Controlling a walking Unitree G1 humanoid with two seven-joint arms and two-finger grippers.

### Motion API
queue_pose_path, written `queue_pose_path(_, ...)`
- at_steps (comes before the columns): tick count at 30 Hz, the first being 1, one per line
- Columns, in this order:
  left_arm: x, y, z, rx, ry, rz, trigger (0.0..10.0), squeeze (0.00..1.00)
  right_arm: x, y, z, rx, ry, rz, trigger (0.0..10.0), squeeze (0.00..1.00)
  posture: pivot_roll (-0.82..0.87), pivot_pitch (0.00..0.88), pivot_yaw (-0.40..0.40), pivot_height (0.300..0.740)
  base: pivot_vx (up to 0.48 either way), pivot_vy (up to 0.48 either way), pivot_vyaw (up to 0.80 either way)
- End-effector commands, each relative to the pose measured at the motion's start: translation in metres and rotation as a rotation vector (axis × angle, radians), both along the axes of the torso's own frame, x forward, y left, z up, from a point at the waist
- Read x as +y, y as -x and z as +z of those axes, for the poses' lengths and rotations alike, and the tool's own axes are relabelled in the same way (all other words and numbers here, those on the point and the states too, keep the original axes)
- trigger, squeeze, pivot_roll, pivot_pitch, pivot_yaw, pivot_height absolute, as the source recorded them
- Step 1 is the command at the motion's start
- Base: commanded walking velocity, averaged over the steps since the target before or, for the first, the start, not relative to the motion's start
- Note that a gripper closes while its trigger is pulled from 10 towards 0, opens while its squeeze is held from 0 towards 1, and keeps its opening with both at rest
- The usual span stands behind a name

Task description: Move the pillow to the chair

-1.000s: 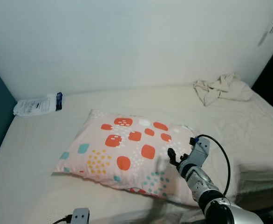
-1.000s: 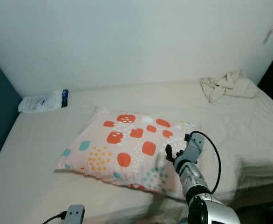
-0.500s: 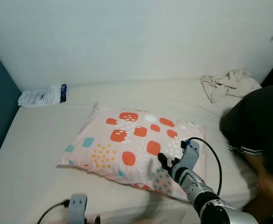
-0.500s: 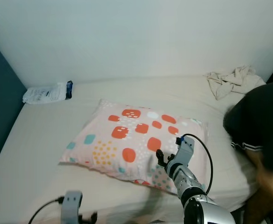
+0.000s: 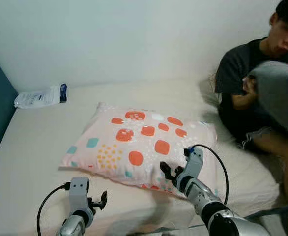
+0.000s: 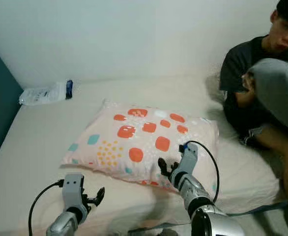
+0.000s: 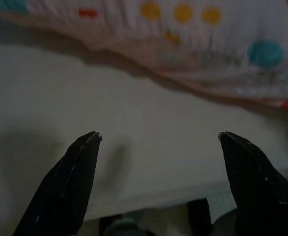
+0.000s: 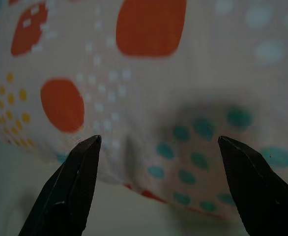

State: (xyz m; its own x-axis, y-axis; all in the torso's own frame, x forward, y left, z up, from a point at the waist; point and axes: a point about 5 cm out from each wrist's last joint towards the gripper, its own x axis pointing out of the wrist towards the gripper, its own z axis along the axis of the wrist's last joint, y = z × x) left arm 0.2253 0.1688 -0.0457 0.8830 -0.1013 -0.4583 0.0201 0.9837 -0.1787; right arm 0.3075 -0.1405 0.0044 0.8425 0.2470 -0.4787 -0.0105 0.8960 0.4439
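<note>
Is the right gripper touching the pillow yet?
Cannot tell. In the right wrist view the open right gripper frames the pillow closely, with no plain contact or gap. In the left eye view it overlaps the pillow's near edge.

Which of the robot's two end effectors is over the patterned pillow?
The right end effector, open above the pillow; the left end effector hangs over bare bed sheet.

silver arms (image 5: 217, 216); black cables (image 5: 217, 160); black fingers (image 7: 68, 187)
</note>
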Motion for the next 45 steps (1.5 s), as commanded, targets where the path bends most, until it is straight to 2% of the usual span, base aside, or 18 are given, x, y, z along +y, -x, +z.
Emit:
queue_pose_path(1, -0.004, 0.009, -0.006, 0.016, 0.008, 0.001, 10.0, 0.00, 0.002, 0.003, -0.003, 0.002, 0.006, 0.012, 10.0, 0.00, -0.05, 0.132, -0.027, 0.635, 0.000, 0.000, 0.00)
queue_pose_path(8, -0.011, 0.024, -0.015, 0.067, 0.019, -0.023, 10.0, 0.00, 0.000, -0.003, 0.004, -0.041, 0.026, 0.007, 10.0, 0.00, -0.04, 0.138, -0.022, 0.635, 0.000, 0.000, 0.00)
queue_pose_path(14, -0.011, 0.029, -0.018, 0.073, 0.016, -0.037, 10.0, 0.00, -0.003, -0.006, 0.007, -0.058, 0.088, -0.017, 10.0, 0.00, -0.03, 0.150, -0.019, 0.635, 0.000, 0.000, 0.00)
queue_pose_path(16, -0.011, 0.031, -0.018, 0.073, 0.014, -0.043, 10.0, 0.00, -0.005, -0.005, 0.005, -0.040, 0.079, -0.046, 10.0, 0.00, -0.02, 0.160, -0.012, 0.635, 0.000, 0.000, 0.00)
queue_pose_path(18, -0.010, 0.035, -0.019, 0.069, 0.008, -0.058, 10.0, 0.00, -0.004, -0.001, 0.000, 0.012, -0.012, -0.111, 10.0, 0.00, -0.01, 0.170, -0.004, 0.635, 0.000, 0.000, 0.00)
queue_pose_path(19, -0.010, 0.035, -0.019, 0.069, 0.008, -0.058, 10.0, 0.00, -0.004, -0.001, 0.000, 0.012, -0.012, -0.111, 10.0, 0.00, -0.01, 0.170, -0.004, 0.635, 0.000, 0.000, 0.00)
queue_pose_path(24, -0.008, 0.051, -0.025, 0.083, -0.006, -0.100, 10.0, 0.00, -0.005, -0.004, 0.003, 0.019, -0.248, -0.279, 10.0, 0.00, 0.02, 0.206, 0.029, 0.635, 0.000, 0.000, 0.00)
queue_pose_path(29, -0.005, 0.062, -0.028, 0.100, -0.018, -0.125, 10.0, 0.00, -0.014, -0.007, 0.007, -0.001, -0.374, -0.387, 10.0, 0.00, 0.03, 0.219, 0.041, 0.635, 0.000, 0.000, 0.00)
queue_pose_path(31, -0.002, 0.064, -0.029, 0.104, -0.025, -0.128, 10.0, 0.00, -0.018, -0.005, 0.004, 0.035, -0.423, -0.446, 10.0, 0.00, 0.04, 0.232, 0.050, 0.635, 0.000, 0.000, 0.00)
queue_pose_path(32, -0.001, 0.064, -0.029, 0.103, -0.026, -0.128, 10.0, 0.00, -0.017, -0.002, 0.000, 0.075, -0.412, -0.443, 10.0, 0.00, 0.04, 0.234, 0.051, 0.635, 0.000, 0.000, 0.00)
queue_pose_path(35, 0.000, 0.065, -0.028, 0.102, -0.026, -0.128, 10.0, 0.00, -0.016, 0.000, -0.002, 0.102, -0.401, -0.438, 10.0, 0.00, 0.04, 0.235, 0.053, 0.635, 0.000, 0.000, 0.00)
queue_pose_path(37, 0.001, 0.066, -0.028, 0.096, -0.030, -0.140, 10.0, 0.00, -0.003, 0.003, -0.006, 0.138, -0.415, -0.362, 10.0, 0.00, 0.04, 0.246, 0.063, 0.635, 0.000, 0.000, 0.00)
queue_pose_path(39, 0.001, 0.067, -0.028, 0.093, -0.033, -0.150, 10.0, 0.00, 0.002, 0.004, -0.006, 0.142, -0.441, -0.342, 10.0, 0.00, 0.04, 0.248, 0.064, 0.635, 0.000, 0.000, 0.00)
queue_pose_path(40, 0.002, 0.068, -0.028, 0.093, -0.037, -0.163, 10.0, 0.00, 0.012, 0.006, -0.007, 0.149, -0.499, -0.298, 10.0, 0.00, 0.04, 0.248, 0.068, 0.635, 0.000, 0.000, 0.00)
queue_pose_path(45, 0.001, 0.070, -0.029, 0.105, -0.042, -0.176, 10.0, 0.00, 0.017, 0.008, -0.009, 0.157, -0.534, -0.281, 10.0, 0.00, 0.03, 0.246, 0.073, 0.635, 0.000, 0.000, 0.00)
